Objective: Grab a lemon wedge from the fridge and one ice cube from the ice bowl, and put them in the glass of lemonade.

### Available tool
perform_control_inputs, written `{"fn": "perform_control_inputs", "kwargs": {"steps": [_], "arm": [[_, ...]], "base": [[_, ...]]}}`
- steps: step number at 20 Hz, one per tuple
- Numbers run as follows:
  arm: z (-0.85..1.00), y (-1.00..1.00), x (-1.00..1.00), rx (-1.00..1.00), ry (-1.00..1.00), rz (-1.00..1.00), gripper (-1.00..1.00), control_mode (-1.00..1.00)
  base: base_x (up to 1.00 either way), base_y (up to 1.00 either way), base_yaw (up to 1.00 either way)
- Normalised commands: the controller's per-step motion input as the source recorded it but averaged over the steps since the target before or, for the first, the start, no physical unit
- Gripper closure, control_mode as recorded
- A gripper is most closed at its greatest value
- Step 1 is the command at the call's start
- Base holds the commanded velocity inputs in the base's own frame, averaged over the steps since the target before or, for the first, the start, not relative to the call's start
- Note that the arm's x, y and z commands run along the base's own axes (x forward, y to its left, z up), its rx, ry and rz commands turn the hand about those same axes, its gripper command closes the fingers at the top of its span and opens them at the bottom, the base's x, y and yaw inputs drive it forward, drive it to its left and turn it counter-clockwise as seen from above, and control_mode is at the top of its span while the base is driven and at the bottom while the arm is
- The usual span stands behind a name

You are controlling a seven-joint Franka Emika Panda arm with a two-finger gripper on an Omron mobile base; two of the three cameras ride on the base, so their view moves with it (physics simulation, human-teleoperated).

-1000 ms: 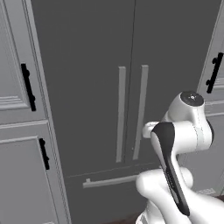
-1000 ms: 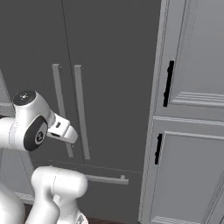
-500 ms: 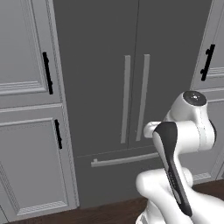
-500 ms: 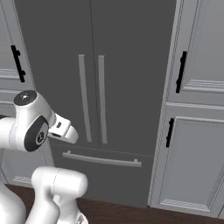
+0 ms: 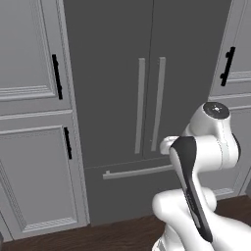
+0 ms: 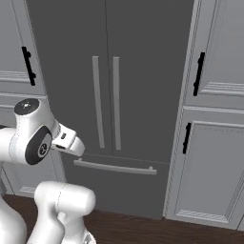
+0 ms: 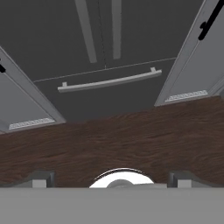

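The dark grey fridge (image 5: 112, 98) (image 6: 143, 57) stands straight ahead with both doors shut. Its two long bar handles (image 5: 149, 105) (image 6: 106, 102) run side by side at the middle seam. A horizontal drawer handle (image 5: 137, 171) (image 7: 109, 81) lies below them. My arm is folded up in front of the fridge, well short of its doors. In the hand view my gripper (image 7: 111, 179) points down at the floor before the fridge, open, its fingertips (image 7: 39, 179) wide apart with nothing between them. The lemon wedge, ice cube, ice bowl and glass of lemonade are out of view.
Lighter grey panelled cabinets with short black handles flank the fridge on the left (image 5: 29, 98) and on the right (image 6: 214, 143). Dark wooden floor (image 7: 131, 135) stretches between my base and the fridge's foot.
The whole picture has slid to the right and the fridge looks slightly farther: the base has driven, bringing the fridge nearer the middle. The arm's folded pose is unchanged.
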Motion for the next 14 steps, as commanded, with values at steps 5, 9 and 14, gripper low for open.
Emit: {"fn": "perform_control_inputs", "kwargs": {"steps": [5,9,14], "arm": [[0.00,0.00,0.00,0.00,0.00,0.00,-1.00,1.00],[0.00,0.00,0.00,0.00,0.00,0.00,-1.00,1.00],[0.00,-0.01,0.02,0.00,0.00,0.02,-1.00,-1.00]], "base": [[-0.04,-0.04,0.00],[0.00,-0.11,0.00],[0.00,0.00,0.00]]}}
